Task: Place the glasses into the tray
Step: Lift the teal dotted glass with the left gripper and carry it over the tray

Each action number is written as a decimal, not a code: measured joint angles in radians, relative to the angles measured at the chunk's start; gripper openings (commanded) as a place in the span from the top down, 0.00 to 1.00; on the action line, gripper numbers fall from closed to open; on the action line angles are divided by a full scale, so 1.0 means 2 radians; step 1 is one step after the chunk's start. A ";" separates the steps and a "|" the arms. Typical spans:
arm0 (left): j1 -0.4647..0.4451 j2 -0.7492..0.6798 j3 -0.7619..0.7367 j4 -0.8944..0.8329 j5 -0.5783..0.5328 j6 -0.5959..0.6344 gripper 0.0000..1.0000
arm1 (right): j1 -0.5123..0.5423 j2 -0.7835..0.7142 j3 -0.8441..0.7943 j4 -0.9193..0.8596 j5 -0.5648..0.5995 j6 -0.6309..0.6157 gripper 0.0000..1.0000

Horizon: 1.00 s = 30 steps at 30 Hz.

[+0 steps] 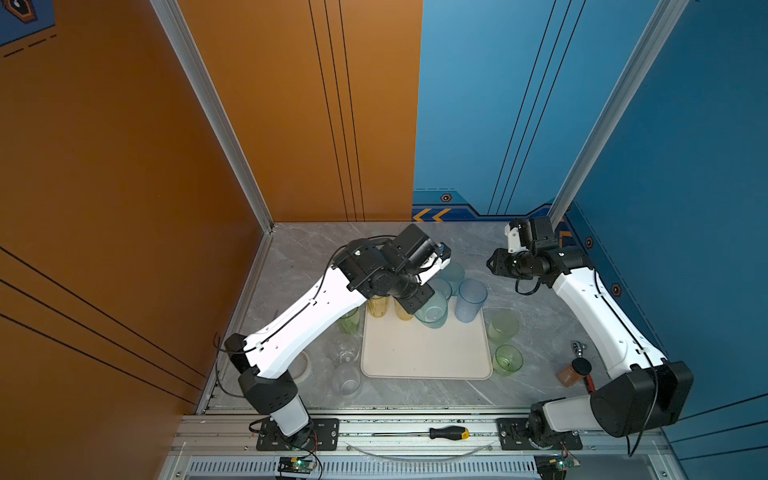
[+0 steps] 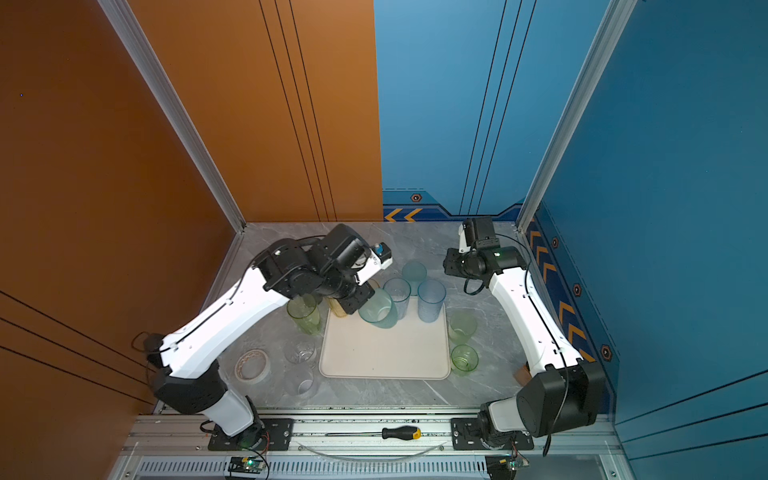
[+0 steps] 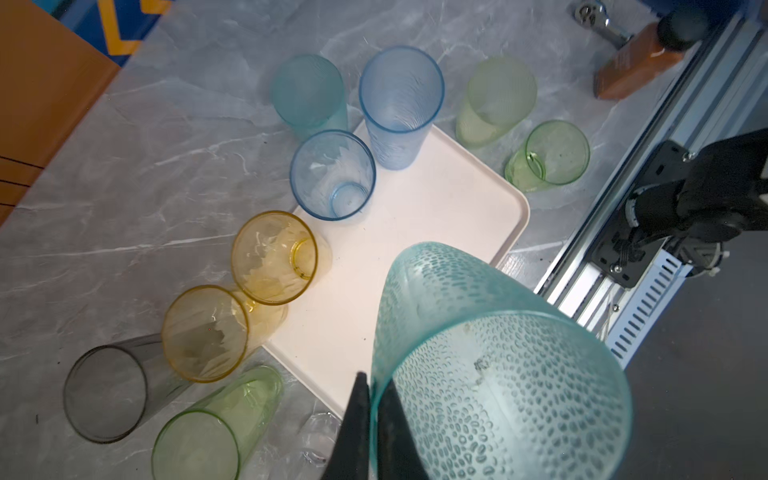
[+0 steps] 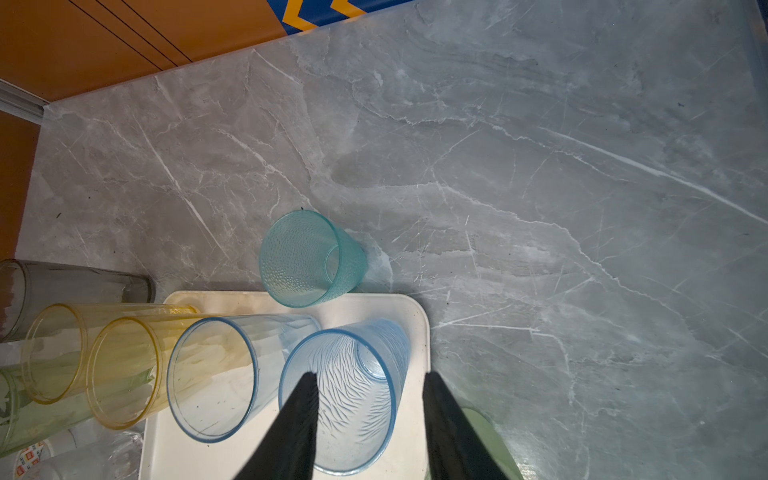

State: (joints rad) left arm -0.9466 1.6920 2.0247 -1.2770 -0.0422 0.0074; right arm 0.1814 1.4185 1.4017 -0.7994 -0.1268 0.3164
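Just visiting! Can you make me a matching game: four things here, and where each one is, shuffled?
Things: 1 left gripper; 2 patterned blue glass; 3 grey glass; 4 screwdriver.
Places: a on the front metal rail; b standing in the tray; c pinching a teal glass by its rim; d on the table, outside the tray.
Pairs: 1-c, 2-b, 3-d, 4-a.
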 measured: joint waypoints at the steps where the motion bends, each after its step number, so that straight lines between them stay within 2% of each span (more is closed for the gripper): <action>1: -0.007 0.013 0.001 0.000 -0.001 0.002 0.94 | 0.000 0.002 0.000 0.000 0.000 0.000 0.59; 7: -0.036 0.082 0.024 -0.003 -0.005 0.015 0.95 | 0.000 0.007 0.001 0.000 0.000 0.000 0.59; 16: -0.056 0.173 0.090 -0.001 -0.016 0.027 0.95 | -0.003 0.017 0.002 0.000 0.000 0.000 0.59; 30: -0.060 0.287 0.179 0.001 -0.016 0.051 0.96 | -0.025 0.023 0.002 0.000 -0.009 -0.002 0.59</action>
State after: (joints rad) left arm -1.0668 2.2654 2.3825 -1.2747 -0.0746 0.1085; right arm 0.1322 1.4647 1.4055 -0.7990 -0.1444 0.3119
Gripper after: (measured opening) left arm 0.059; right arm 0.409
